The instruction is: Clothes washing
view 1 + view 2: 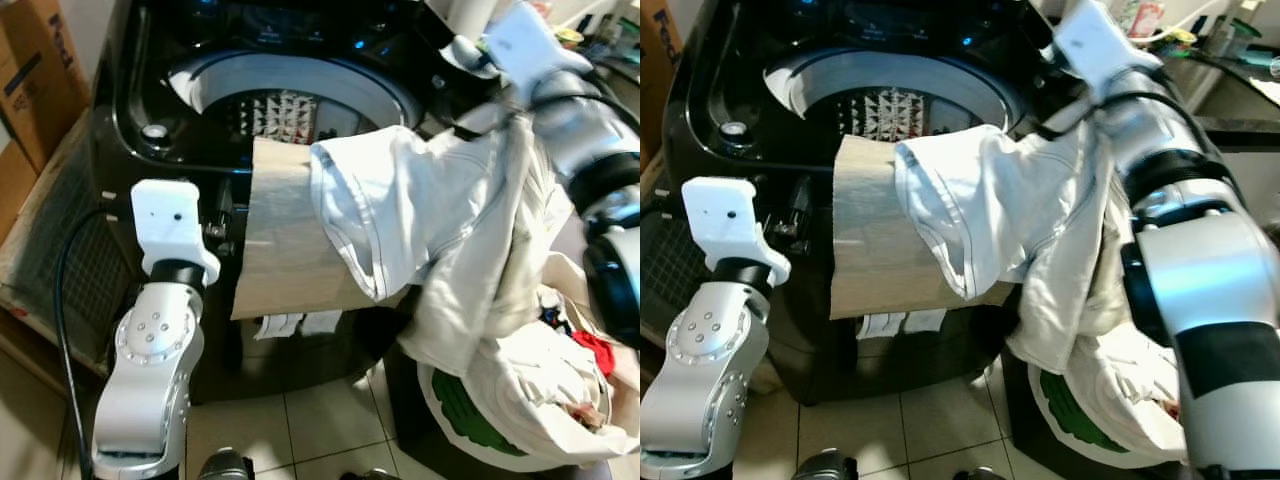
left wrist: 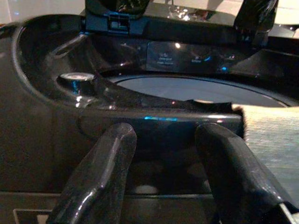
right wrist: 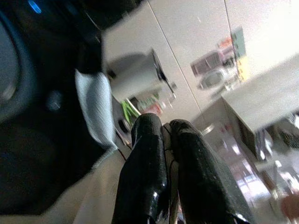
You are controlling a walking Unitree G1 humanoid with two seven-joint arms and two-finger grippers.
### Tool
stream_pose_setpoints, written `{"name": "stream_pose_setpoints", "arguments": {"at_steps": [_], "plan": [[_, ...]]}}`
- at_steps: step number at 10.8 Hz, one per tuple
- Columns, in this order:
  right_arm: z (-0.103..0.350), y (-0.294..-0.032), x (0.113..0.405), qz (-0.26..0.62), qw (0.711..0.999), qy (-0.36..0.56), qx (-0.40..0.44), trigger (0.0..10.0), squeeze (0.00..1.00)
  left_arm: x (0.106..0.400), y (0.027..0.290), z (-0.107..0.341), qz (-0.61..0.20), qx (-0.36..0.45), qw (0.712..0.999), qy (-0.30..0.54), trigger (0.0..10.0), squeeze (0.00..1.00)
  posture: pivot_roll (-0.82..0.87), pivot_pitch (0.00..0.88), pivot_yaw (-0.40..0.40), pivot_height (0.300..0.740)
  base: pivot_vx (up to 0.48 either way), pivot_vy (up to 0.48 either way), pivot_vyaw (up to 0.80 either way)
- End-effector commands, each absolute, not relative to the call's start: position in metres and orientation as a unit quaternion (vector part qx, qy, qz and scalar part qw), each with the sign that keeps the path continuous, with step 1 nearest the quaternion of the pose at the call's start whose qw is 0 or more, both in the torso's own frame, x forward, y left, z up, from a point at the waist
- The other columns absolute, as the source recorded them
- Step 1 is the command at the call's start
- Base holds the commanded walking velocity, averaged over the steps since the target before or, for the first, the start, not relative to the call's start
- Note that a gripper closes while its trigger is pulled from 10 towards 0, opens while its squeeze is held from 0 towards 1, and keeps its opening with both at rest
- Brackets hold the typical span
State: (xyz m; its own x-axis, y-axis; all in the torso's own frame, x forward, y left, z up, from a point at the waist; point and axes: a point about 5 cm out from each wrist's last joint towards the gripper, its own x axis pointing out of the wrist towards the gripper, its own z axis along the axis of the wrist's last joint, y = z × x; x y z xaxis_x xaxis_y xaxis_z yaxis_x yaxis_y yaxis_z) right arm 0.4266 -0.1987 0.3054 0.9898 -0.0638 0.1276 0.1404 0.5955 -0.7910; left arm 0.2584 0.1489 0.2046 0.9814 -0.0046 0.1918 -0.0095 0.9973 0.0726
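Note:
A black top-loading washing machine (image 1: 150,100) stands open before me, its steel drum (image 1: 290,115) showing. A beige towel (image 1: 280,240) hangs over the front rim. My right gripper (image 3: 166,128) is raised over the machine's right corner, shut on a white garment (image 1: 400,200) that hangs down from it across the rim and over the towel's right edge. My left gripper (image 2: 163,135) is open with nothing between its fingers, held low in front of the machine's left front face, just left of the towel.
A laundry basket (image 1: 455,405) heaped with white clothes and a red item (image 1: 600,350) sits on a dark surface (image 1: 320,420) at the lower right. Cardboard boxes (image 1: 40,70) stand to the machine's left. A cluttered counter (image 1: 1230,70) lies at the back right.

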Motion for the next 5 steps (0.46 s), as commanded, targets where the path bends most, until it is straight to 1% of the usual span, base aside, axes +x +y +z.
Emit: {"name": "stream_pose_setpoints", "arguments": {"at_steps": [1, 2, 3, 4, 5], "plan": [[0.326, -0.187, 0.426, -0.041, 0.895, -0.093, -0.434, 0.0, 0.00, 0.260, 0.144, 0.206, -0.009, 0.036, 0.994, -0.099, 10.0, 0.00, 0.23, 0.000, -0.136, 0.740, 0.000, 0.000, 0.00], [0.324, -0.173, 0.427, -0.011, 0.917, -0.106, -0.383, 0.0, 0.00, 0.262, 0.146, 0.207, -0.010, 0.043, 0.994, -0.098, 10.0, 0.00, 0.23, 0.000, -0.126, 0.740, 0.000, 0.000, 0.00], [0.323, -0.165, 0.428, 0.008, 0.921, -0.112, -0.373, 0.0, 0.00, 0.263, 0.147, 0.206, -0.010, 0.047, 0.994, -0.095, 10.0, 0.00, 0.22, 0.000, -0.119, 0.740, 0.000, 0.000, 0.00], [0.333, -0.152, 0.427, 0.043, 0.918, -0.129, -0.372, 0.0, 0.00, 0.264, 0.147, 0.204, -0.018, 0.056, 0.995, -0.085, 10.0, 0.00, 0.21, 0.000, -0.117, 0.740, 0.000, 0.000, 0.00], [0.355, -0.150, 0.425, 0.051, 0.908, -0.147, -0.389, 0.0, 0.00, 0.265, 0.145, 0.200, -0.021, 0.058, 0.995, -0.075, 10.0, 0.00, 0.21, 0.000, -0.128, 0.740, 0.000, 0.000, 0.00]]}}
